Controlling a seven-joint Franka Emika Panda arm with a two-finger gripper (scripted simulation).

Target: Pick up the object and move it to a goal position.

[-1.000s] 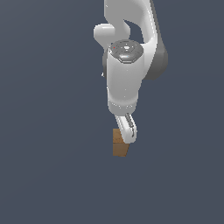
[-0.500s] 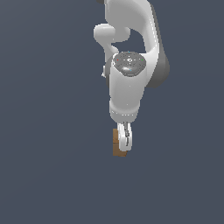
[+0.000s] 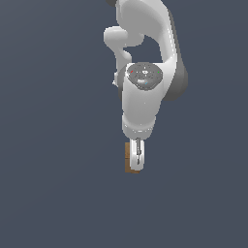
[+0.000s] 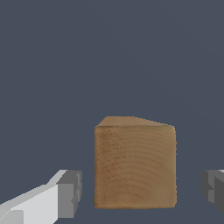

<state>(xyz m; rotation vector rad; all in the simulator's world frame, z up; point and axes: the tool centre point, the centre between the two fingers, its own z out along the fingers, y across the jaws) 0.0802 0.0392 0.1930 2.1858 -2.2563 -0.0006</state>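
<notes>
Just below centre in my exterior view, the white arm's pincer (image 3: 137, 162) hangs straight down over the small orange-brown, wood-grained cube (image 3: 129, 161). My wrist view shows the cube (image 4: 134, 164) between the grey fingertip pads (image 4: 70, 192), a gap on each side: the pincer is spread, holding nothing.

A small orange-brown cube (image 4: 134, 164) with curved wood grain sits upright on a plain dark grey surface, one flat face toward the wrist camera. In the exterior view it lies at about 6 o'clock from centre.
</notes>
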